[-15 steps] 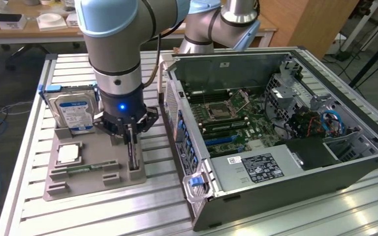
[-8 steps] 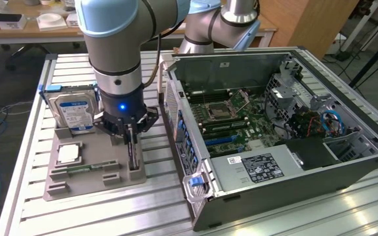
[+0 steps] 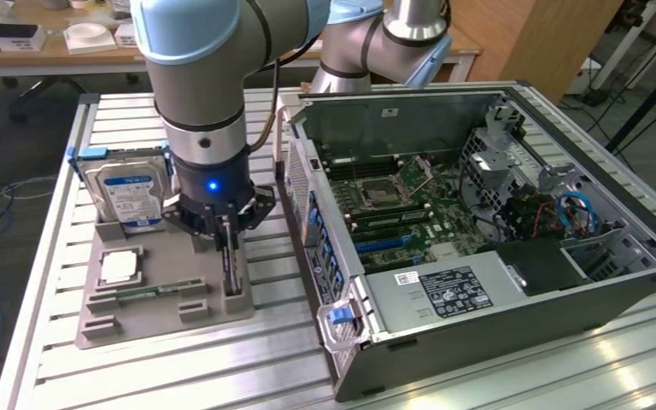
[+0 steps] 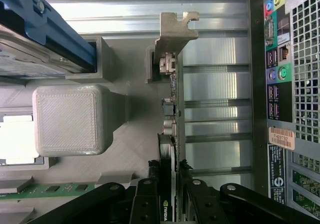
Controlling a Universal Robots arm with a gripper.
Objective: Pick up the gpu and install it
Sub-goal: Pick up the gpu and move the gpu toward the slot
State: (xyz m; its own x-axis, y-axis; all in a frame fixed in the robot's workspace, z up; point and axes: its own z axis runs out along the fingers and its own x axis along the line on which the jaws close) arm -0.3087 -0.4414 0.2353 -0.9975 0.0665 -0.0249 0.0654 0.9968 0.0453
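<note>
gpu [image 3: 231,266] (thin flat card, dark face on green board, silver metal bracket at one end) stands on edge in a slot of the grey printed plastic holder tray [image 3: 146,318], on the slatted aluminium desk [image 3: 191,369]. The black pincer [image 3: 228,237] is down over it. In the wrist view the pincer [image 4: 167,186] is clenched on the card w/ a finger on each face, near the end away from the bracket. The gpu [image 4: 173,112] looks seated in the tray [image 4: 131,149], not lifted, as far as I can tell.

Nearby:
- The silver hard drive w/ blue-and-white label [image 3: 123,192] is upright in the same tray.
- The small square silver processor chip [image 3: 117,266] lies flat beside it.
- The open dark-grey pc case [image 3: 330,256] is just beside the tray.

Risks, my read:
- **Off-centre grip.** The hold is on a thin edge towards one end, so the bracket end could sag or the card could pivot btwn the fingers.
- **Bracket snag.** The bracket tab sits close to a slot post. If the pull isn't straight, it could catch and drag the whole tray.
- **Tilt or slip.** A tilted card may scrape the slot walls. If the grip is too light, the card could slide out and drop onto the tray.
- **Case wall.** It is near, so any swing w/ a skewed card could clip its edge.
</note>
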